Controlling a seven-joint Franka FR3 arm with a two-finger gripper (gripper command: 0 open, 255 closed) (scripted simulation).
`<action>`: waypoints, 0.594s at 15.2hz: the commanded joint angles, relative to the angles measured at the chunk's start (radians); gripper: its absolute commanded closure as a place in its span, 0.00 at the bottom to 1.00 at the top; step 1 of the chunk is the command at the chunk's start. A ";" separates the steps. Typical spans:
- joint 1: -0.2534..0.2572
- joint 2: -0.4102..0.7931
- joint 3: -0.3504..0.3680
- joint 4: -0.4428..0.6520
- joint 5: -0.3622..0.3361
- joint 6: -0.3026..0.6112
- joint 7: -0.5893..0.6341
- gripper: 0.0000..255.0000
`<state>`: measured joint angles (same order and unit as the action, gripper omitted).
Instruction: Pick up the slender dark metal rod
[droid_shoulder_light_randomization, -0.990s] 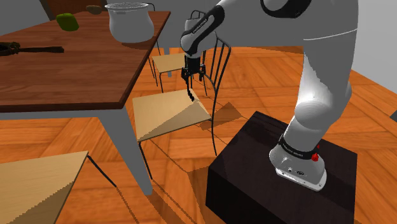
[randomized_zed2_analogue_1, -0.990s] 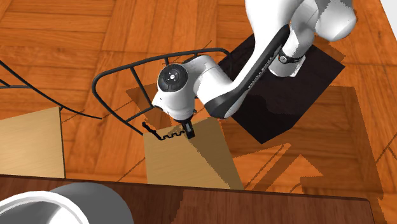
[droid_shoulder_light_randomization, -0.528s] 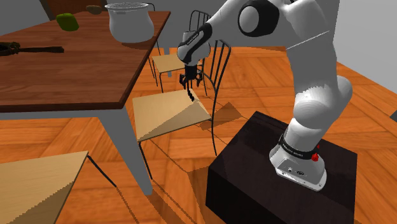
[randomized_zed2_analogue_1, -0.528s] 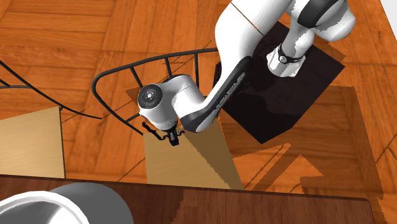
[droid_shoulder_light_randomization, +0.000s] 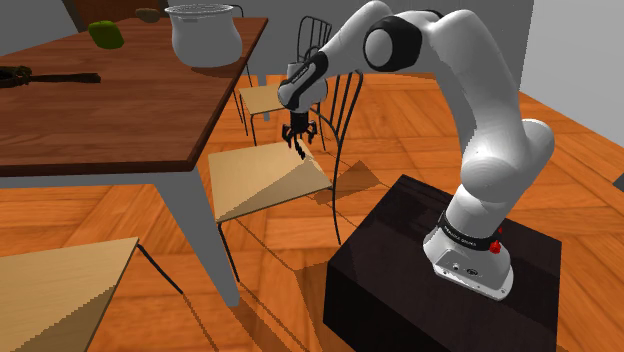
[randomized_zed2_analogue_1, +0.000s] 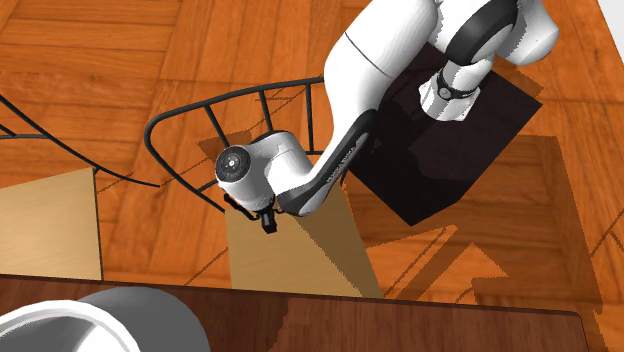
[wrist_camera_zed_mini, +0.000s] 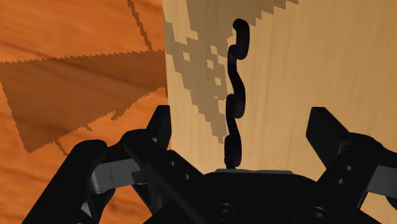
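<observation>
1. The gripper (wrist_camera_zed_mini: 240, 124) is open. Its two black fingers (wrist_camera_zed_mini: 159, 127) stand wide apart.
2. The rod (wrist_camera_zed_mini: 234, 95) is dark, thin and wavy. It lies between the fingers and touches neither. One end runs in under the gripper's body and the other points straight away from it.
3. The rod rests on the pale wooden chair seat (wrist_camera_zed_mini: 305, 63), close to the seat edge that borders the orange wood floor (wrist_camera_zed_mini: 63, 38).
4. In the shoulder view the white arm (droid_shoulder_light_randomization: 480, 100) bends over and points the gripper down. The gripper hangs over the seat at about 1 o'clock from the seat's middle.
5. In that view, measured from the gripper, the grey pot (droid_shoulder_light_randomization: 205, 40) stands on the brown table (droid_shoulder_light_randomization: 100, 110) between 10 and 11 o'clock. The black stand (droid_shoulder_light_randomization: 400, 290) sits between 4 and 5 o'clock.
6. In the second exterior view, again from the gripper, the stand lies at 2 o'clock. The chair's curved black wire back (randomized_zed2_analogue_1: 200, 108) arcs past at 11 o'clock.
7. A dark band (droid_shoulder_light_randomization: 463, 238) around the arm's base carries pale lettering that is too small to read.
</observation>
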<state>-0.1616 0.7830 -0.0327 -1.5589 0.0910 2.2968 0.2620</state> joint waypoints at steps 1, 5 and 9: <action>0.000 0.017 0.001 0.004 0.001 0.014 -0.001 0.00; 0.001 0.015 0.001 0.004 0.001 0.011 0.000 1.00; 0.001 0.015 0.001 0.004 0.001 0.011 0.001 1.00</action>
<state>-0.1607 0.7971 -0.0316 -1.5546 0.0918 2.3081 0.2625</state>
